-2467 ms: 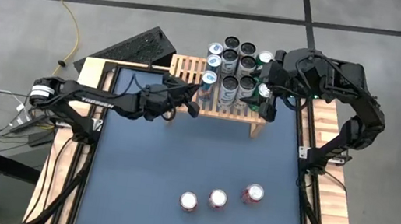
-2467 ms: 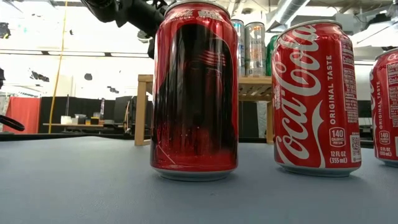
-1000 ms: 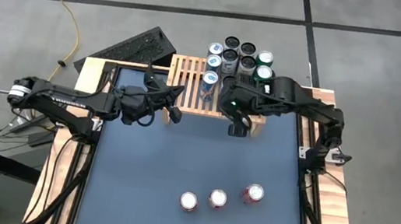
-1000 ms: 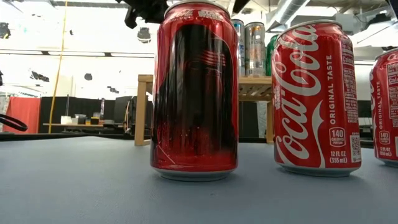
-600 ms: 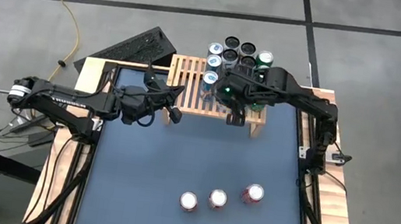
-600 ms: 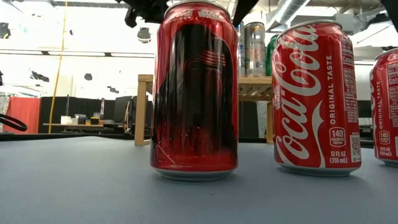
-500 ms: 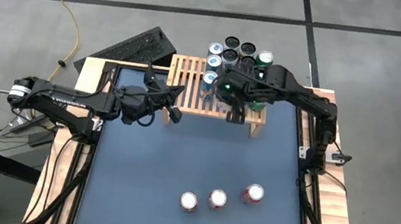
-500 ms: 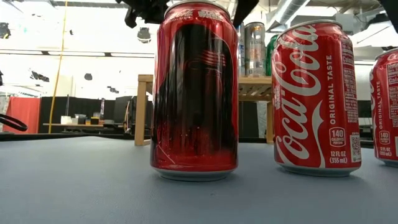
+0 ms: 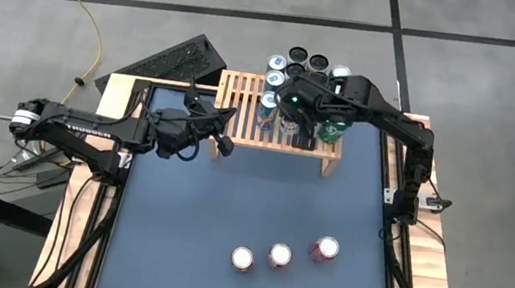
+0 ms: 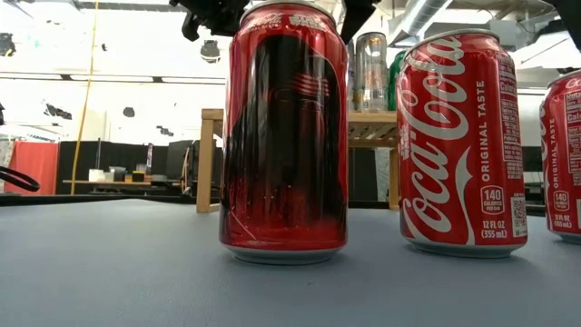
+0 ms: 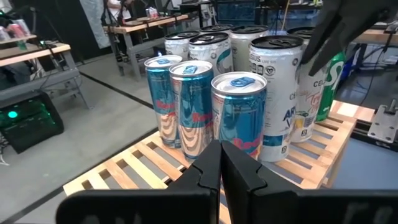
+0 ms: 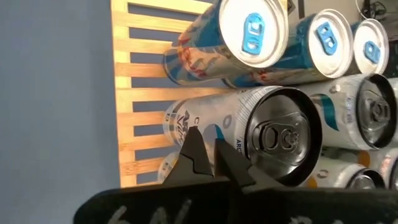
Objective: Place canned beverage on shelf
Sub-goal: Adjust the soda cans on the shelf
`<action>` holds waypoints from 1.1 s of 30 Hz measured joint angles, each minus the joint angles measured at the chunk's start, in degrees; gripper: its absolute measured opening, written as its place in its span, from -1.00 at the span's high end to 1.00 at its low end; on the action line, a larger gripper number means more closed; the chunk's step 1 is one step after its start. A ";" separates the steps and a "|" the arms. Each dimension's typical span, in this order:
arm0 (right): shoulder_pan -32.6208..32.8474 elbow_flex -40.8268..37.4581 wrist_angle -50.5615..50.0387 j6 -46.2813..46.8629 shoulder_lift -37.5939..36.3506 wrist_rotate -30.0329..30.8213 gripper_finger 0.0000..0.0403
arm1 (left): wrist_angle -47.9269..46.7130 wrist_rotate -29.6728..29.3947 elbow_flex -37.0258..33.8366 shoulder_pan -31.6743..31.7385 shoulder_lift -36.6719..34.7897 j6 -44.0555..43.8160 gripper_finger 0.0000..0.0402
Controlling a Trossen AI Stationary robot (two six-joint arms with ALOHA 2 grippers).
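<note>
You see a black box [image 9: 171, 57] lying at an angle on the grey floor, just beyond the far left corner of the blue-topped desk [image 9: 183, 245]. A yellow cable [image 9: 83, 6] snakes across the floor to the box's left. Dark seam lines [image 9: 255, 15] cross the floor tiles behind the desk. In the room beyond, you find a long workbench [image 11: 143, 23] and a dark box with a green light [image 11: 25, 118].
</note>
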 joint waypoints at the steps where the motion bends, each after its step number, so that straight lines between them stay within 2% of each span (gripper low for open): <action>1: -0.14 0.00 0.00 -0.12 0.00 0.02 1.00 | -0.01 0.00 0.00 0.00 0.00 0.00 1.00; 14: -0.82 0.00 4.54 -4.00 -0.02 -0.01 1.00 | 0.01 0.02 0.00 -0.02 0.00 0.00 1.00; 20: 1.97 0.43 4.03 -3.87 -1.23 0.15 1.00 | 0.01 0.02 0.00 -0.02 0.00 0.04 1.00; 27: 6.92 1.11 0.05 1.18 -5.76 0.93 1.00 | 0.01 0.04 0.00 -0.02 0.00 1.46 1.00; 33: 6.87 -0.02 -2.34 6.84 -6.06 2.06 1.00 | 0.01 0.05 0.00 0.44 0.00 1.23 1.00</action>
